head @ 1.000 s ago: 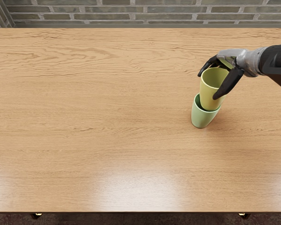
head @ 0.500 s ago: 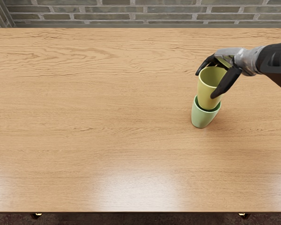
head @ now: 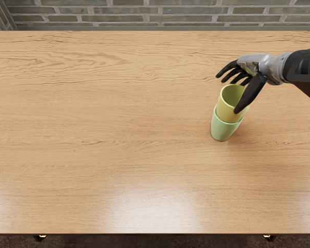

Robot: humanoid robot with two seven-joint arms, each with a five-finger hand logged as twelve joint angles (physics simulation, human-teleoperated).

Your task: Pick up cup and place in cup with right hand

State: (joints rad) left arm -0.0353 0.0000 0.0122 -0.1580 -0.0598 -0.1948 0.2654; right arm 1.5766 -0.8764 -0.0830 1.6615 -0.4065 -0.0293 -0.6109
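The yellow, smooth-walled, round cup sits inside the pale green, tapered cup, its lower part hidden by the green wall and its upper part rising above the green rim. Both look like plain, opaque material with a soft, satiny surface, their sides narrowing toward the base. The yellow one has a thin, rounded rim and an open mouth facing up, the inside a deeper olive tone than the lit outer wall. The green one stands on the table, on the right-hand side of the view.

Over them is the right hand, with smooth silvery metal across its back and slim, jointed black fingers. The fingers are spread apart and reach out beyond the far side of the yellow rim, while the thick black thumb slants down across the right part of the cup; whether the thumb touches it, I cannot tell. The dark, matt forearm comes in from the right edge.

Beneath lies the broad, light brown wooden table, with fine wavy grain and a glossy patch of light toward its near edge. Beyond it runs a wall of rough grey-green bricks with paler joints
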